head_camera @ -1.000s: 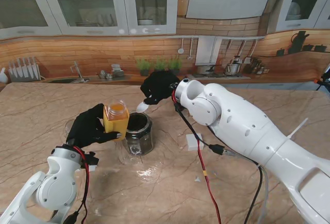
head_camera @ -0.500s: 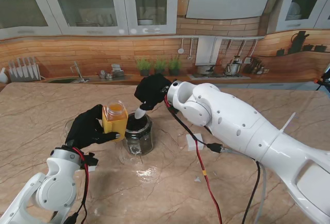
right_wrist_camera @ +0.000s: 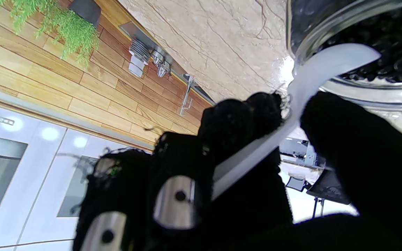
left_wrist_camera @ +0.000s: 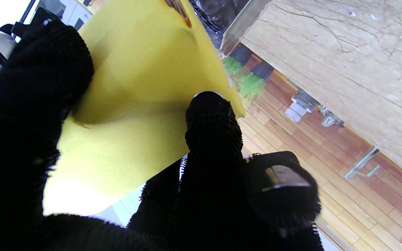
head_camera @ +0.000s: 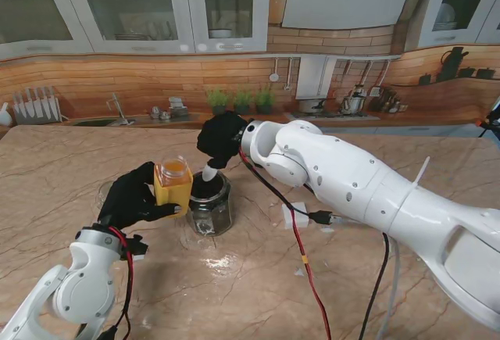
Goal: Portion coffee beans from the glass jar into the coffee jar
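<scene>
A clear glass jar [head_camera: 209,205] full of dark coffee beans [right_wrist_camera: 379,55] stands on the marble table [head_camera: 234,285]. My right hand [head_camera: 219,138], in a black glove, is shut on a white spoon [head_camera: 210,173] whose bowl [right_wrist_camera: 337,61] dips into the jar's mouth. Just left of that jar is the coffee jar [head_camera: 173,184], yellow-labelled with an open top, and my left hand [head_camera: 131,196] is shut around it [left_wrist_camera: 141,104], holding it upright close to the glass jar.
A small white block [head_camera: 293,213] lies on the table right of the glass jar, under the right arm. A red cable [head_camera: 301,250] and a black cable [head_camera: 383,270] trail across the table nearer to me.
My right hand has moved left and down, bringing the spoon from beside the glass jar's rim into its mouth. The left hand and coffee jar have barely moved.
</scene>
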Robot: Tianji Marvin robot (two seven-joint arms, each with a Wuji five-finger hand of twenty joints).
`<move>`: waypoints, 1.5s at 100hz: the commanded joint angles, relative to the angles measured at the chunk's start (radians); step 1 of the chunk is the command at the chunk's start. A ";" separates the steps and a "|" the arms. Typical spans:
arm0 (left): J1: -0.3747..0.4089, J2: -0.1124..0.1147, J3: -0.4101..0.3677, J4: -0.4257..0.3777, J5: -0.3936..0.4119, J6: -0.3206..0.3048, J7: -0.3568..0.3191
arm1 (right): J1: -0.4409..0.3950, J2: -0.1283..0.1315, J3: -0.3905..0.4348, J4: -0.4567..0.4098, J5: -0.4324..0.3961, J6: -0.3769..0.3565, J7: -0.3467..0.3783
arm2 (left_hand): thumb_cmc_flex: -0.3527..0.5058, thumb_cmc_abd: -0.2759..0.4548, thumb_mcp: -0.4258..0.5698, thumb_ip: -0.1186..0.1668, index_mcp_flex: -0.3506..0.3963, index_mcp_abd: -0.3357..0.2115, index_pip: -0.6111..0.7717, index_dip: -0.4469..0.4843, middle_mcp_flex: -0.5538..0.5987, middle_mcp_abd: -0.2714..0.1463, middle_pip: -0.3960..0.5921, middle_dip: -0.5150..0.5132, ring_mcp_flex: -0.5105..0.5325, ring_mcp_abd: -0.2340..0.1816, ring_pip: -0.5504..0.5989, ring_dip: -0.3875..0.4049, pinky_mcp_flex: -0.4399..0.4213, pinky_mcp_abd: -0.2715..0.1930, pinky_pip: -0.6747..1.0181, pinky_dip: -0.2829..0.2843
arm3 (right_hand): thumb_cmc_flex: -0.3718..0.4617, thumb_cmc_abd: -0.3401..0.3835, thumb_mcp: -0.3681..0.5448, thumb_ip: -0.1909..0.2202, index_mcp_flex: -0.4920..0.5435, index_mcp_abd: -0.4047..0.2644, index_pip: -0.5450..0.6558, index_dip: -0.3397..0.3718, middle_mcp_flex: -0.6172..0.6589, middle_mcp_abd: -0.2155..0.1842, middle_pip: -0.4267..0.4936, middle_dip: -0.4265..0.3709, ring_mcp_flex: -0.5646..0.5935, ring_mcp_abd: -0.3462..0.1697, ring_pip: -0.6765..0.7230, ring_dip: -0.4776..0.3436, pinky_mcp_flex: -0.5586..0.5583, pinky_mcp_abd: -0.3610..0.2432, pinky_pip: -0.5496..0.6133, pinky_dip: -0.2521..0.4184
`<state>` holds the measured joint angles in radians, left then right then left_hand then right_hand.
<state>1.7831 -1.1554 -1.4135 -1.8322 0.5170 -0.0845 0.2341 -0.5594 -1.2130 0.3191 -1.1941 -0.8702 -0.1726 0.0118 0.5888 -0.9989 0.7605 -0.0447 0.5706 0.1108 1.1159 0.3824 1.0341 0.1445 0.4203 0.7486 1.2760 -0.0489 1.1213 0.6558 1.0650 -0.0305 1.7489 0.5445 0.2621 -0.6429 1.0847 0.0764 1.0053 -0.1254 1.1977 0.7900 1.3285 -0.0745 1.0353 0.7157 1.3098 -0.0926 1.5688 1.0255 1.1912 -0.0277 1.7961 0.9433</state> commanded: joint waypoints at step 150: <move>0.030 -0.010 -0.021 0.013 0.001 -0.005 0.034 | -0.029 -0.045 -0.003 0.021 0.137 0.057 0.048 | 0.165 0.205 0.369 0.140 0.130 -0.162 0.174 0.061 0.143 -0.077 0.118 0.069 -0.002 0.058 -0.011 -0.001 0.009 -0.050 0.075 -0.006 | 0.031 -0.006 0.055 0.070 -0.013 -0.012 0.047 0.041 0.039 0.029 0.044 0.019 0.016 -0.197 0.061 0.032 0.049 -0.339 0.291 0.012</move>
<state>1.8088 -1.1629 -1.4378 -1.8171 0.5153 -0.0909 0.2724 -0.5764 -1.2692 0.3079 -1.1577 -0.7424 -0.1250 0.0571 0.5888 -0.9989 0.7605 -0.0447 0.5706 0.1108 1.1159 0.3824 1.0344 0.1445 0.4203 0.7486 1.2760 -0.0488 1.1213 0.6558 1.0649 -0.0304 1.7493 0.5445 0.2454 -0.6436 1.0847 0.0895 1.0046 -0.1443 1.1984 0.8061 1.3285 -0.0880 1.0353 0.7237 1.3112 -0.1068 1.5678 1.0287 1.1914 -0.0417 1.7961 0.9431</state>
